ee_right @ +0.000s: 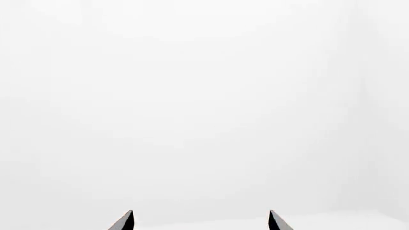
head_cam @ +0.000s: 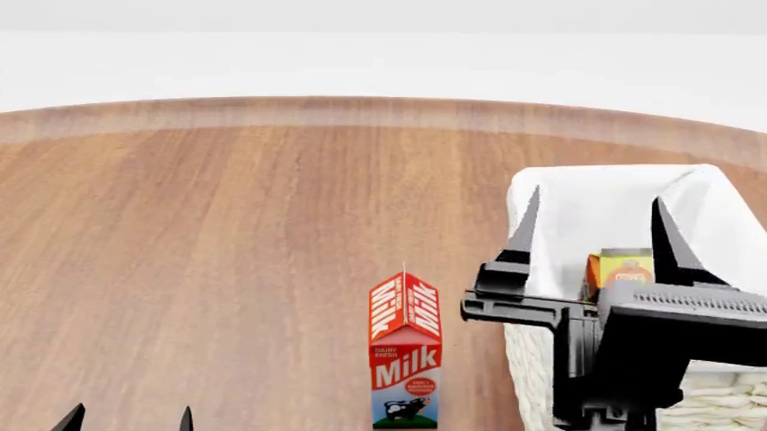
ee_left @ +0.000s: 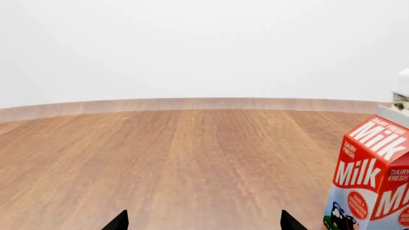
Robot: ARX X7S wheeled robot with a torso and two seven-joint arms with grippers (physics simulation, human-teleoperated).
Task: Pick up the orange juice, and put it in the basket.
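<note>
Now my right tool (head_cam: 594, 238) hangs above the basket (head_cam: 527, 193) with its two tips wide apart and nothing between them. The juice (head_cam: 623, 268) stands inside the basket, below the tool and partly hidden by it. I think the juice is a stiff box, not too heavy, with flat sides that could slip. I would hold it by two flat sides near the middle, not by the pointy top, and not squeeze too hard. My left tool (head_cam: 129, 420) is low near the table's (head_cam: 240, 224) front edge, tips apart too, holding nothing. The milk (head_cam: 405, 364) stands on the table just beside the basket.
</note>
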